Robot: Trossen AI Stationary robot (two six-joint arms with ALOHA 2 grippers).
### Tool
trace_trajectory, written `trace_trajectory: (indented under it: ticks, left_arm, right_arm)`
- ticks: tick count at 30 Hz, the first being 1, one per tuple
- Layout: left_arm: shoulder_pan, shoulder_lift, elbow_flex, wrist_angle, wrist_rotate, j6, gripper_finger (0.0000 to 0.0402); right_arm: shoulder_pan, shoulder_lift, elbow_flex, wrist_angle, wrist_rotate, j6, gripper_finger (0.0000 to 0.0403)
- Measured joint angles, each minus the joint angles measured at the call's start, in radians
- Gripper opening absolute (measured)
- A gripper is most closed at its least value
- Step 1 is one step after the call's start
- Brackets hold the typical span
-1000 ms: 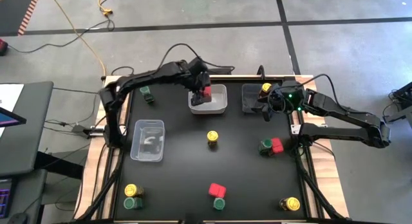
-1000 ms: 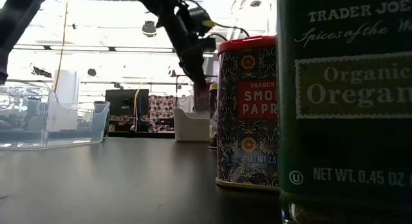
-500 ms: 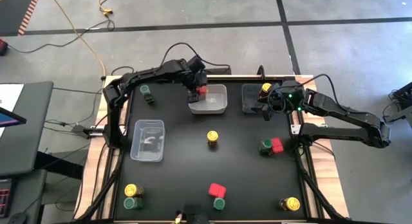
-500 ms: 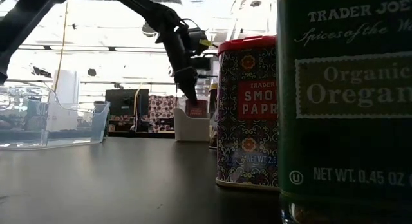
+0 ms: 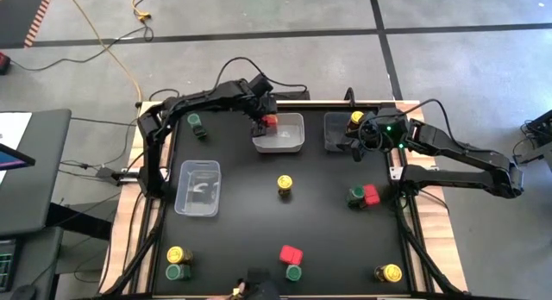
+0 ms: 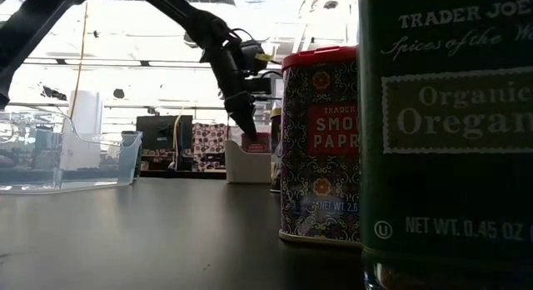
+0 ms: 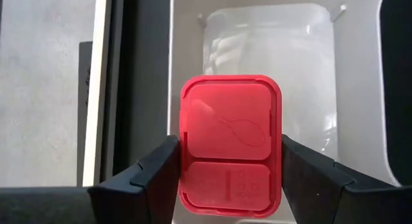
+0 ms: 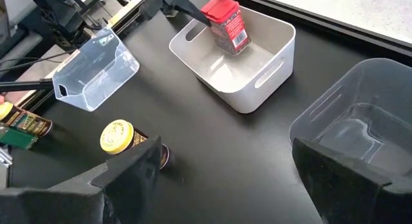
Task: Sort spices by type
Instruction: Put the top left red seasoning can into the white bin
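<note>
High view: the left gripper [image 5: 266,121], clamped on a red box [image 5: 270,121], hung over the white bin [image 5: 293,145] at upper centre; lowering it upright before release seemed wise.

Left wrist view: the bin beneath looked bare.

Right wrist view: the right gripper [image 8: 222,176], jaws apart, waited beside a clear tray [image 8: 335,130] that looked empty.
</note>
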Motion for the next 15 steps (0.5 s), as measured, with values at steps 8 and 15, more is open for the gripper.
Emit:
trace_trajectory:
  ticks: [8, 15]
  left_arm:
    - [-0.005, 0.017, 0.002, 0.001, 0.009, 0.052, 0.0224]
    - [-0.005, 0.048, 0.001, 0.018, -0.025, 0.005, 0.0224]
  right_arm:
    - [0.000, 0.000, 0.000, 0.000, 0.000, 0.000, 0.0374]
    - [-0.001, 0.001, 0.000, -0.004, 0.001, 0.000, 0.0374]
